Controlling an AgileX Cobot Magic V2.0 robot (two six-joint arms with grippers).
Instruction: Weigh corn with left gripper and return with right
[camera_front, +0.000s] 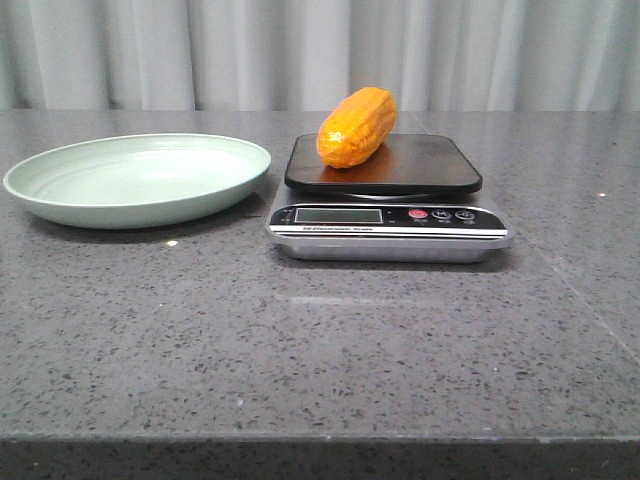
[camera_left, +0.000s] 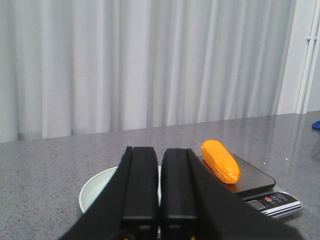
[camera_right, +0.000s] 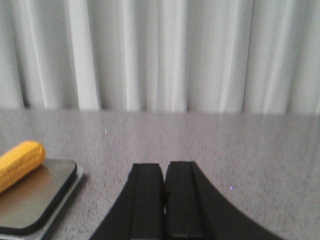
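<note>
Setting: staged test bench, lab or studio type, not a lived-in kitchen. Evidence: dark grey speckled stone-look tabletop (camera_front: 320, 340); pale pleated curtain (camera_front: 320, 50) closing off the whole background; props limited to a pale green plate (camera_front: 60, 200), a digital kitchen scale (camera_front: 390, 225) and a glossy plastic-looking corn (camera_front: 356, 127).

The corn (camera_front: 356, 127) lies on the scale (camera_front: 388, 200), toward its far left part. The plate (camera_front: 140, 180) sits just left of the scale. Both rest on the worktop (camera_front: 320, 340), with a curtain (camera_front: 320, 50) behind.
</note>
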